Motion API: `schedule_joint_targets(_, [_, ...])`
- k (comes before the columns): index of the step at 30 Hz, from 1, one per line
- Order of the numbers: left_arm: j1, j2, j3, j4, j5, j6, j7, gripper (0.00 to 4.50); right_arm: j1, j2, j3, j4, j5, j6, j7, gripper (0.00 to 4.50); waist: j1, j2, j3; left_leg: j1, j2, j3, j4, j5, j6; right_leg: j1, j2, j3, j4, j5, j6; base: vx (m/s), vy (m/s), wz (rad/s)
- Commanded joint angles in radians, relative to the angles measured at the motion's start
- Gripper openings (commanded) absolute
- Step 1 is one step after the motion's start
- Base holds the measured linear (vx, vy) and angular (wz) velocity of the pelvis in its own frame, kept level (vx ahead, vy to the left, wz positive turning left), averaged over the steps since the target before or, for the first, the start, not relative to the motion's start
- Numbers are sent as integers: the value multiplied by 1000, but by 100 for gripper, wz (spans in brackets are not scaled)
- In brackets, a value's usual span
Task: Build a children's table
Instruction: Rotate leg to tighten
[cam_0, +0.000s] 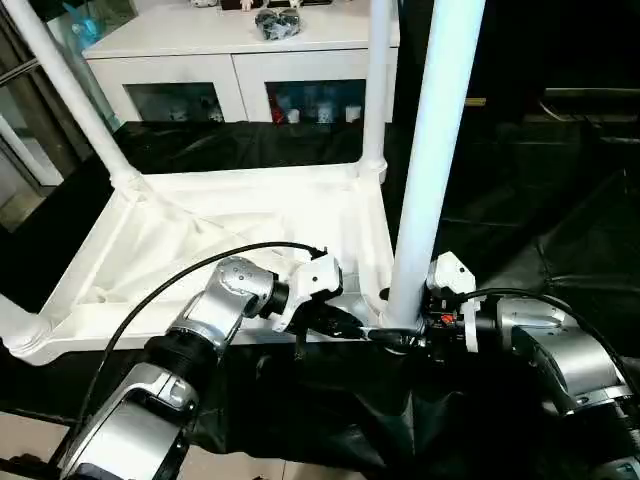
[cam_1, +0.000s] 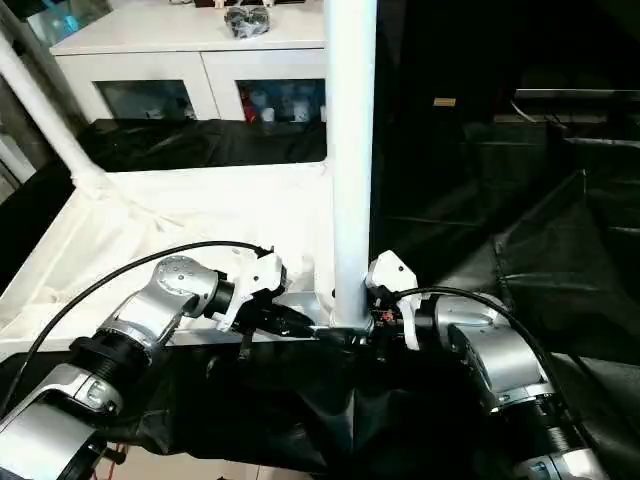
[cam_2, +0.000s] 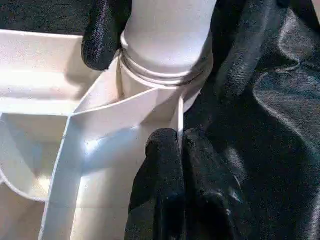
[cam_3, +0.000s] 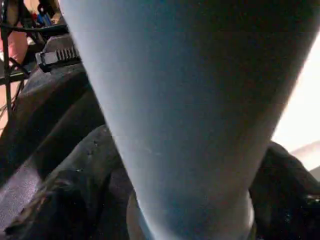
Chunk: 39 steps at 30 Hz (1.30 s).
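Tabletop (cam_0: 200, 240) on black cloth (cam_0: 520, 220), cabinet (cam_0: 240, 60) behind

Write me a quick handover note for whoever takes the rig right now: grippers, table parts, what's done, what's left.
Left gripper: shut, pinching the tabletop rim beside the near corner socket.
Right gripper: fingers straddle the near leg at its base, on either side of it.
Tabletop lies underside up on black cloth. Legs stand in the far-left, far-right and near sockets; a fourth shows at the near-left corner.
Left: check the near leg is fully seated, then turn the table upright.
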Motion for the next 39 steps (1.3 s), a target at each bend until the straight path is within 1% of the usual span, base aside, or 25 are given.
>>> schedule_joint_targets(1, [1,-3,-22,-16,1,-8,-12,0,-3,16,39,-5,-13,14,3,346,-1,-20,-53,7,1,12,-56,-225,79,51,-11,-3,-59,-145,-257,0,0,0])
schedule_joint_targets(3, [2,-3,-20,-16,1,-5,-10,0,0,20,40,-3,-16,14,-3,320,0,-20,-54,7,1,12,-56,-217,79,51,-11,-2,-58,-135,-257,0,0,0])
schedule_joint_targets(4, [1,-3,-19,-15,2,-5,-8,0,3,24,42,-2,-20,13,-11,320,-1,-15,-54,6,1,12,-56,-217,79,51,-12,-3,-57,-133,-258,0,0,0])
schedule_joint_targets(6, [-2,-5,-12,-6,2,-4,4,0,11,44,37,9,-36,6,-58,299,-5,-14,-53,5,0,11,-57,-222,73,51,-11,-3,-58,-135,-255,0,0,0])
schedule_joint_targets(9, [-8,-14,-1,8,3,2,35,0,12,69,26,31,-48,3,-120,269,-9,-15,-51,7,-1,12,-60,-249,65,50,-10,-3,-62,-166,-250,0,0,0])
schedule_joint_targets(10, [-11,-19,5,14,5,4,54,0,10,81,21,43,-55,3,-150,269,-12,-12,-49,8,-2,12,-61,-269,57,47,-10,-3,-65,-196,-245,0,0,0])
schedule_joint_targets(11, [-17,-30,15,26,7,10,89,0,7,105,8,68,-70,-10,-209,269,-13,-13,-48,8,-2,11,-63,-280,52,47,-11,-4,-67,-216,-241,0,0,0])
schedule_joint_targets(13, [-40,-61,37,63,19,22,187,0,-8,171,-31,136,-93,-14,-362,260,-23,-17,-44,7,-6,9,-67,-313,30,45,-12,-4,-73,-300,-212,0,0,0])
schedule_joint_targets(14, [-48,-70,41,74,24,29,215,0,-10,185,-38,148,-97,-14,-390,259,-27,-15,-42,10,-8,7,-70,-340,17,40,-12,-5,-79,-366,-191,0,0,0])
schedule_joint_targets(16, [-64,-90,49,95,33,50,272,0,-18,222,-56,175,-94,-1,-450,258,-33,-17,-42,13,-8,6,-71,-360,8,37,-11,-5,-82,-397,-177,0,0,0])
schedule_joint_targets(19, [-100,-145,76,138,40,94,410,0,-47,295,-82,232,-102,22,-573,257,-48,-10,-40,11,-11,5,-72,-389,6,33,-9,-6,-87,-420,-164,0,0,0])
schedule_joint_targets(21, [-119,-190,97,161,35,120,502,0,-81,352,-105,288,-110,42,-690,257,-55,-11,-39,12,-14,2,-73,-403,4,30,-9,-9,-92,-445,-154,0,0,0])
schedule_joint_targets(22, [-119,-190,97,161,35,120,502,0,-81,352,-105,288,-110,42,-690,257,-55,-11,-39,12,-14,2,-73,-403,4,30,-9,-9,-92,-445,-154,0,0,0])
schedule_joint_targets(23, [-121,-216,99,165,37,119,525,0,-99,380,-100,311,-118,18,-709,292,-57,-11,-40,12,-14,1,-73,-406,6,32,-9,-10,-93,-453,-151,0,0,0])
schedule_joint_targets(24, [-121,-216,99,165,37,119,525,0,-99,380,-100,311,-118,18,-709,292,-60,-11,-40,9,-14,1,-73,-405,10,32,-10,-10,-95,-447,-150,0,0,0])
schedule_joint_targets(25, [-118,-225,89,168,45,100,519,0,-104,396,-96,311,-116,-11,-695,312,-62,-12,-41,8,-14,1,-73,-405,17,33,-10,-10,-96,-440,-149,0,0,0])
schedule_joint_targets(28, [-107,-216,76,161,52,77,495,0,-101,399,-107,293,-95,-1,-676,347,-62,-12,-44,4,-12,1,-73,-385,31,35,-10,-9,-92,-393,-160,0,0,0])
schedule_joint_targets(29, [-102,-211,74,159,54,73,491,0,-98,393,-108,284,-92,-5,-661,347,-62,-12,-44,4,-11,1,-73,-381,33,35,-9,-8,-91,-379,-165,0,0,0])
schedule_joint_targets(30, [-99,-202,72,161,60,64,487,0,-94,380,-110,272,-90,-10,-643,369,-62,-10,-45,2,-10,0,-73,-373,35,38,-10,-9,-88,-351,-174,0,0,0])
schedule_joint_targets(33, [-98,-185,69,170,67,54,485,0,-78,340,-113,219,-78,-16,-592,388,-60,-12,-46,3,-8,2,-71,-365,40,41,-10,-8,-84,-306,-188,0,0,0])
schedule_joint_targets(34, [-98,-182,69,172,68,52,486,0,-73,330,-114,204,-74,-11,-582,399,-58,-15,-47,2,-8,3,-71,-354,45,43,-10,-7,-83,-291,-194,0,0,0])
schedule_joint_targets(36, [-100,-172,72,181,73,48,489,0,-46,275,-116,135,-58,-1,-531,412,-53,-14,-48,2,-7,4,-68,-328,53,44,-10,-7,-81,-260,-200,0,0,0])
schedule_joint_targets(37, [-100,-166,71,183,77,43,489,0,-25,238,-114,91,-44,12,-489,426,-49,-21,-49,4,-6,8,-65,-315,62,45,-9,-6,-82,-239,-203,0,0,0])
schedule_joint_targets(38, [-100,-166,71,183,77,43,489,0,-25,238,-114,91,-44,12,-489,426,-45,-18,-50,4,-6,7,-64,-303,67,46,-11,-5,-79,-228,-205,0,0,0])
schedule_joint_targets(39, [-100,-161,71,186,81,38,488,0,-2,201,-114,48,-32,20,-447,436,-41,-18,-51,1,-5,8,-63,-281,73,49,-12,-6,-77,-209,-207,0,0,0])
